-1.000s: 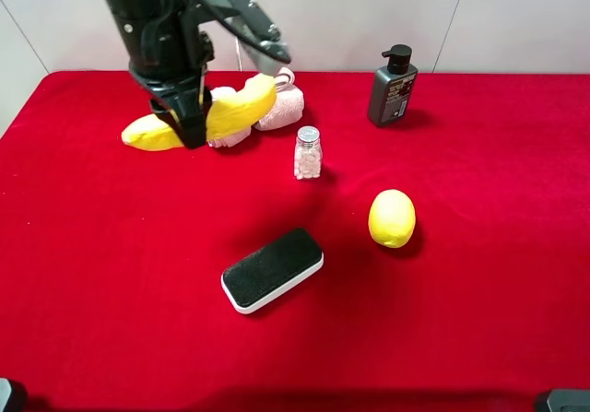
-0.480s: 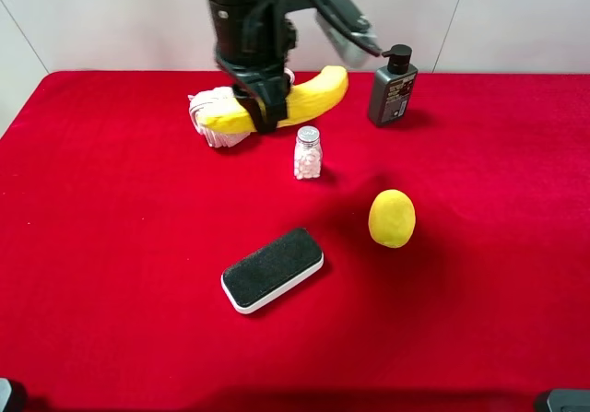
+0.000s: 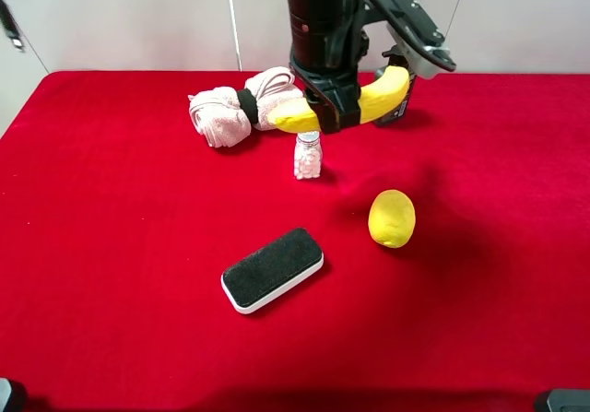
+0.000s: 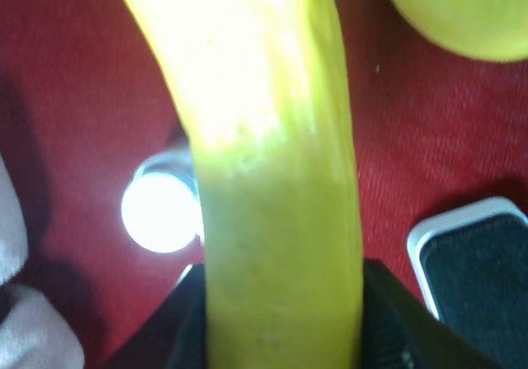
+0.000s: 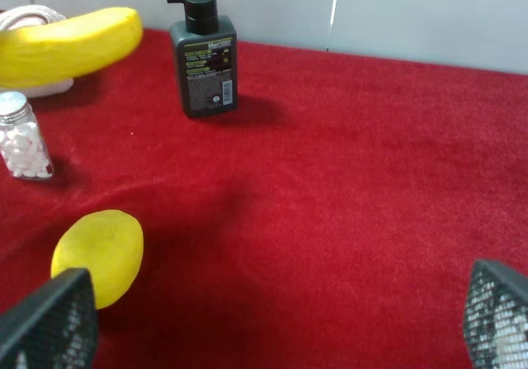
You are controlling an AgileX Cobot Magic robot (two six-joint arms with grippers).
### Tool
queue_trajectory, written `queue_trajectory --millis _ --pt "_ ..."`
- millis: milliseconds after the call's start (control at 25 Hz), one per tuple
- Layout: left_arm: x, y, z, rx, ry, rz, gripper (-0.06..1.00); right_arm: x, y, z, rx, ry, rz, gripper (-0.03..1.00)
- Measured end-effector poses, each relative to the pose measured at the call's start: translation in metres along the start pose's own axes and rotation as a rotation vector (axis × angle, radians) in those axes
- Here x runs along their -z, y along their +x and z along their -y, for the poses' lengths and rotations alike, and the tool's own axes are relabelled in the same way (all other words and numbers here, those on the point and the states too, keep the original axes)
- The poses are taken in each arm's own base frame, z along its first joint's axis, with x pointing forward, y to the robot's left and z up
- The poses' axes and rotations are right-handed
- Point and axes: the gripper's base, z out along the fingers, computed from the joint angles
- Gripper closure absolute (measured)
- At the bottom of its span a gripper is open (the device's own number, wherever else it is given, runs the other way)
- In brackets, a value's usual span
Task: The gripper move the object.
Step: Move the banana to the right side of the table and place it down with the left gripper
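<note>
Jaws of the left gripper (image 3: 329, 117) clamp the curved yellow banana (image 3: 380, 100) mid-length, aloft.

Ext view: bottle (image 3: 402, 113) mostly hidden behind banana (image 3: 376, 100) & arm (image 3: 318, 16); banana's middle covered by gripper (image 3: 330, 117). L wrist: banana blurred, ends cut off; lemon (image 4: 462, 10), eraser (image 4: 478, 278) cut by frame edge. R wrist: bottle's print too small to read.

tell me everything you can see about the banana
The banana is long, curved and matte yellow, with a smooth, toy-like surface and no visible marks. It is held off the red cloth, roughly level with its right end tilted up, clamped near its middle by the left end effector. It hangs over the small glass bottle. Nothing else appears to touch it.
</note>
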Motion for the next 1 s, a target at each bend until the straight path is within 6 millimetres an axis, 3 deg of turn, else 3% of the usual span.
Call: queue_trajectory --millis 440,1000 --pt "-0.032 -0.023 0.014 -0.053 -0.010 0.050 0.59 0.000 0.000 0.000 0.000 0.000 0.000 0.27" --pt "-0.082 -0.041 0.016 -0.076 -0.065 0.177 0.59 0.000 0.000 0.000 0.000 0.000 0.000 0.27"
